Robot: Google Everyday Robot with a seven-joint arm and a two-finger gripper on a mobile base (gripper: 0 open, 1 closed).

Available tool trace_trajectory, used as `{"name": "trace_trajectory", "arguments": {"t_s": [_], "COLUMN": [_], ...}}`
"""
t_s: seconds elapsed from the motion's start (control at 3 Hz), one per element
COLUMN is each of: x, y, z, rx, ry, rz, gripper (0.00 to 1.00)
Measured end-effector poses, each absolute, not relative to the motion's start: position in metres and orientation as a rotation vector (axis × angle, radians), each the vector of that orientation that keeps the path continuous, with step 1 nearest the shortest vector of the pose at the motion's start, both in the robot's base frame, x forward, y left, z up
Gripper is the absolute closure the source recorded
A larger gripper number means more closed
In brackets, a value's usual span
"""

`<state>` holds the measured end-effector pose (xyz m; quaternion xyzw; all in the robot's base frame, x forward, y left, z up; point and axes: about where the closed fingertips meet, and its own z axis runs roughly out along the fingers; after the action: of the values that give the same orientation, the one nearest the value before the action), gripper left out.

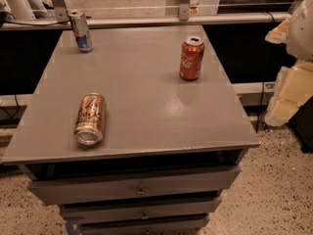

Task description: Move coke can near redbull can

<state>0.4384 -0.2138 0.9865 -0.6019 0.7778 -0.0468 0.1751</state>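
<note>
The coke can point(191, 58), red with white script and a silver top, stands upright on the right part of the grey cabinet top point(146, 111). The redbull can point(81, 31), slim, silver with a blue lower part, stands upright at the far left corner. The two cans are far apart, across the width of the top. My gripper is in view; its pale cream open fingers show at the right edge, beside the cabinet and away from both cans.
A copper-gold can point(90, 119) lies on its side at the front left of the top, its open end toward the front edge. Drawers point(139, 190) sit below. A rail point(161, 19) runs behind the cabinet. Speckled floor lies to the right.
</note>
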Motion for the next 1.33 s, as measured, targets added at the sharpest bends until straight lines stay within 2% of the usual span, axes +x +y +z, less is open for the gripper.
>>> {"name": "trace_trajectory", "arguments": {"t_s": [0.67,1.33], "x": [0.449,0.523], "y": [-0.210,-0.200], "z": [0.977,0.925], "rx": [-1.675,-1.421], "ry": [2.169,2.108], "rz": [-0.097,0.080], "gripper": [0.00,0.00]}}
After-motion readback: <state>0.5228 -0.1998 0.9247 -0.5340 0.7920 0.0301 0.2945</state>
